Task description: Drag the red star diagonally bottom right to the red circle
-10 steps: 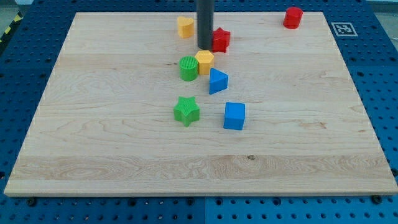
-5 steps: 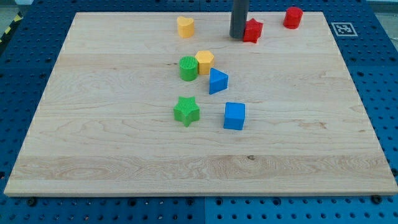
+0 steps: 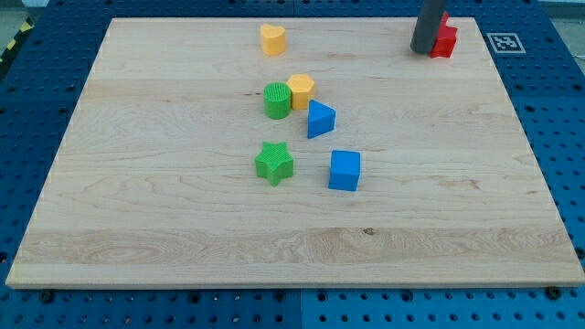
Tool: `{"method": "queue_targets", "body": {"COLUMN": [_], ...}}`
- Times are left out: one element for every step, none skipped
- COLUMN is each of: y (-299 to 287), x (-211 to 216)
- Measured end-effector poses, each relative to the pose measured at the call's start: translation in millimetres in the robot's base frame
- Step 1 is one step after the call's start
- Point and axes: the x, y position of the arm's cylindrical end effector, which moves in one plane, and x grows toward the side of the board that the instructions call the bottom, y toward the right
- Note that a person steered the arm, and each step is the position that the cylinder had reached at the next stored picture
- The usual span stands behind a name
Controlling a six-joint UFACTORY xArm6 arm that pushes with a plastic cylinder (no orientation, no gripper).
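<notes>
Red star sits near the worktop's top right edge, touching my tip on its left; the upright rod, which carries no claw, hides whether the red circle is there.

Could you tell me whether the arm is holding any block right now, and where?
Nothing is held: my tip only presses against the left side of a red block.

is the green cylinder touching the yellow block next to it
Touching: in the camera view the green cylinder and yellow block press side to side with no board visible between them.
</notes>
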Motion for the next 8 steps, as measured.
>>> {"method": "queue_targets", "body": {"y": [0,5,27,36,3,-20,-22,-22], "x": [1,0,-4,-4,19,30,31,38]}}
